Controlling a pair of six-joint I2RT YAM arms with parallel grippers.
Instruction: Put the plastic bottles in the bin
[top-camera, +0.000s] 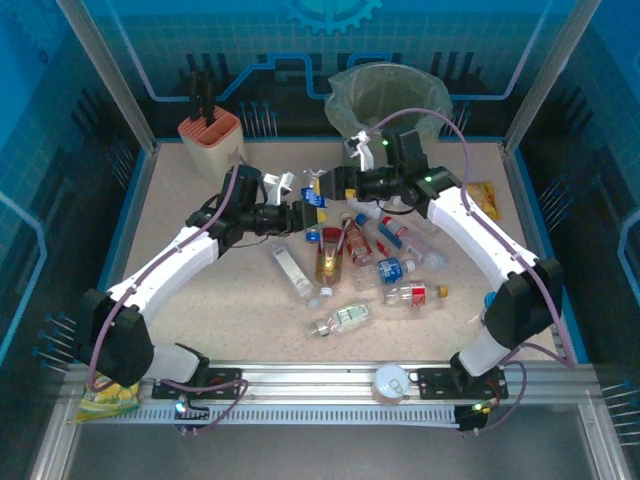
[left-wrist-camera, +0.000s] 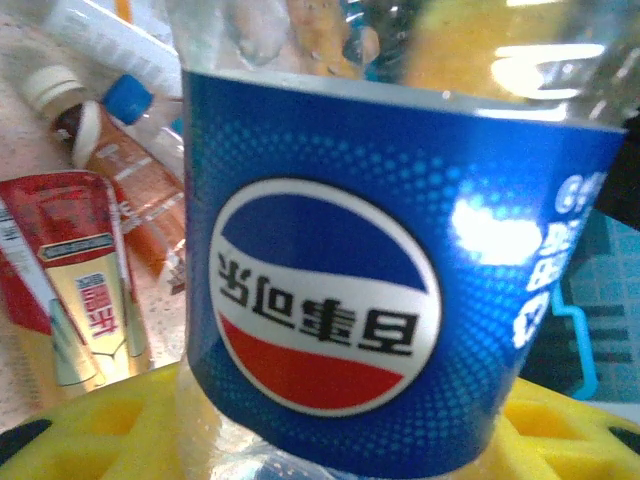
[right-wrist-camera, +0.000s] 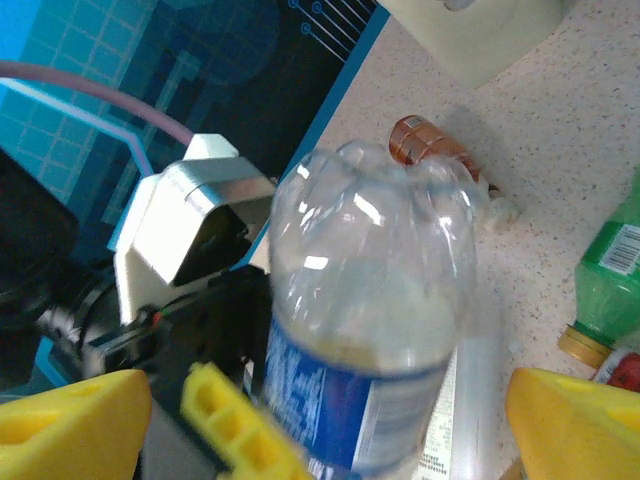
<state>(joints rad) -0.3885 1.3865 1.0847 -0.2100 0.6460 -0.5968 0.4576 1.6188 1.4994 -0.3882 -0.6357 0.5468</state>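
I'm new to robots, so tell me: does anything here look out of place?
Yes: a yellow snack bag lies by the left arm's base, off the tabletop. Also, the left claw and right claw both meet at one blue-label bottle, which looks odd.

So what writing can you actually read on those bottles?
"百事可乐": upside down in the roundel on the clear plastic bottle with the blue label.
White lettering at that label's right edge: too blurred to read.
Characters on the red-and-gold labelled bottle: too blurred.
Labels on the other small bottles, seen from above: too small.
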